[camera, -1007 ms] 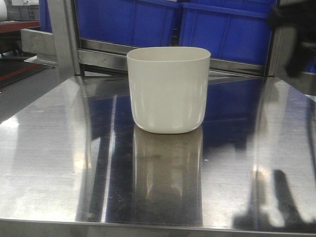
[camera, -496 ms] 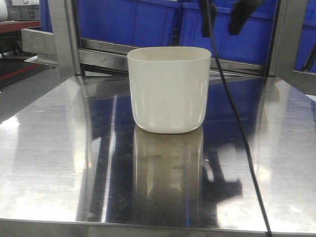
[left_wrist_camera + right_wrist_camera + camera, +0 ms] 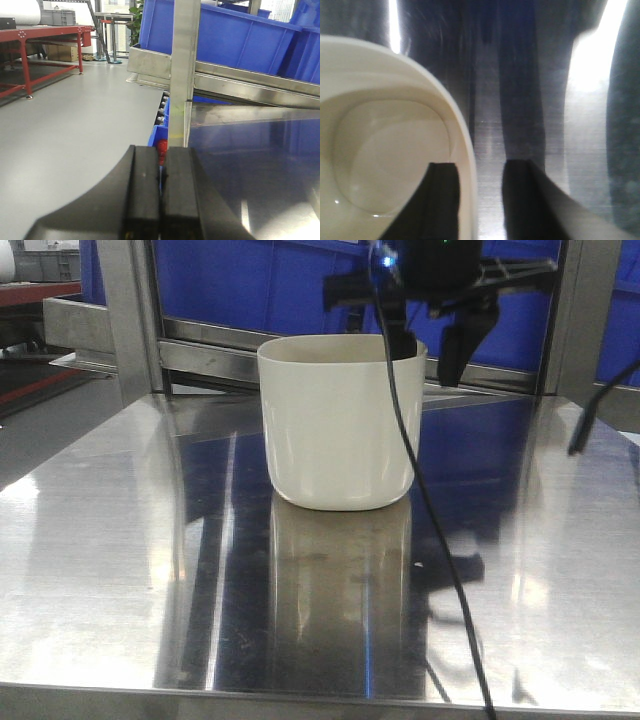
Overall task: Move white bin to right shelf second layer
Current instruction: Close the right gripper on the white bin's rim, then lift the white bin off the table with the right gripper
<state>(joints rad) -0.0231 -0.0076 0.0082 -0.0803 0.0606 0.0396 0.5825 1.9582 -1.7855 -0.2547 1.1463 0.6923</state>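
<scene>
The right gripper (image 3: 427,348) holds its jaws open astride one wall of the white bin (image 3: 340,425), so gripping, lifting and carrying to the shelf seem all left to do; below them the bin stands on a mirror-like steel worktop (image 3: 100,560), blue crates (image 3: 250,285) beyond.

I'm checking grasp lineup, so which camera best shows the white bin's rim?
Right wrist view: the rim of the white bin runs close-up through the open right gripper. The front view shows the whole bin, its rim small and edge-on. The left wrist view misses it.
</scene>
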